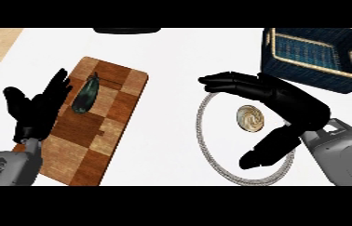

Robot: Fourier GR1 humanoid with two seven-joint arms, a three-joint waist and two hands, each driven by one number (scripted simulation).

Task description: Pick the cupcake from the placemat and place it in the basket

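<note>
Cupcake [249, 117] sitting upright on the round white placemat [201, 141], right of centre on the white surface [172, 57], seen from straight above: pale swirled frosting, tan-cream, small and round. Not yet touched. Right hand [288, 104] arched over it, fingers [230, 84] stretched out on the far side, thumb [265, 153] on the near side, cupcake in the gap between them, nothing closed around it. Open and poised, by the look of it.

Risk from here: closing too high and squashing the soft top, or catching only the frosting and letting the cake slip out. Closing off-centre could tip it over or shove it across the mat. Dragging the mat's corded rim along, also possible with the thumb so near it.

Basket [306, 57] just beyond the hand at far right, dark blue weave with a pale rim. Short carry, but a low lift could clip that rim.

Over at the left, wooden cutting board [110, 118] with a dark green vegetable [86, 96] lying on it. Left hand [37, 106] resting open at the left edge, fingers up, holding nothing. Dark object [127, 30] at the far edge, too cut off to tell.
</note>
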